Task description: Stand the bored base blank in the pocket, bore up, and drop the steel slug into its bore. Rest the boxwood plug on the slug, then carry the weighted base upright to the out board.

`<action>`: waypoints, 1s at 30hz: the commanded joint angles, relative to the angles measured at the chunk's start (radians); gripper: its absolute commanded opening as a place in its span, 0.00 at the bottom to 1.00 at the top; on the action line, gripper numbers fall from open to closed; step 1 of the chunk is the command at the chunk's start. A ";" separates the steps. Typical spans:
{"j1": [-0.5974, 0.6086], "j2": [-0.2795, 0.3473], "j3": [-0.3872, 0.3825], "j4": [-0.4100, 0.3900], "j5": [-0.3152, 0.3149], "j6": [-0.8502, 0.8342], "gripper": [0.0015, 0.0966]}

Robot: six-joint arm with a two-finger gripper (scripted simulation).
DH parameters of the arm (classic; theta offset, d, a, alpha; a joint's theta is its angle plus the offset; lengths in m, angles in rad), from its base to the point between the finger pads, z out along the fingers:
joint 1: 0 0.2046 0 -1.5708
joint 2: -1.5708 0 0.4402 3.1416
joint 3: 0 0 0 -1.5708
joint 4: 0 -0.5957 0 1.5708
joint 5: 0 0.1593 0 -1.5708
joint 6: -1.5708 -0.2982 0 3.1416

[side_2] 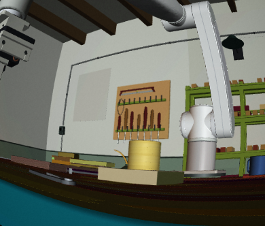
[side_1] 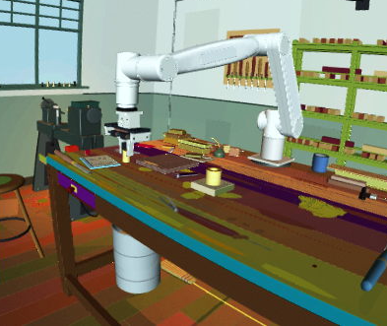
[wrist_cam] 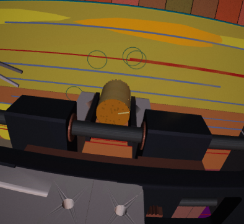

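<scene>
My gripper (side_1: 125,153) hangs above the left end of the bench with its fingers clamped on either side of the small yellow-brown boxwood plug (wrist_cam: 113,106), seen in the wrist camera as a short cylinder between the fingers. The plug (side_1: 125,157) is lifted off the bench top. The yellow bored base blank (side_1: 213,176) stands upright in the pale pocket block (side_1: 212,187) near the middle of the bench, well to the right of the gripper. The same blank (side_2: 144,155) sits on its block (side_2: 140,176) in the second side camera. I cannot see into its bore.
A dark brown board (side_1: 167,162) lies on the bench between the gripper and the pocket. A book (side_1: 99,161) lies by the left edge, stacked boards (side_1: 192,144) further back, a blue mug (side_1: 320,163) near the arm base, a chisel (side_1: 381,265) at the right.
</scene>
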 commanded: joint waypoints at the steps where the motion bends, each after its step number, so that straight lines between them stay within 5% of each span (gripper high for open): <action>1: 0.000 -0.001 0.002 0.001 0.000 0.000 0.02; 20: 0.002 -0.033 0.049 0.000 -0.080 -0.002 0.02; 25: 0.021 -0.082 -0.017 0.000 -0.063 -0.021 0.02; 30: 0.072 -0.194 -0.162 0.000 -0.029 -0.071 0.02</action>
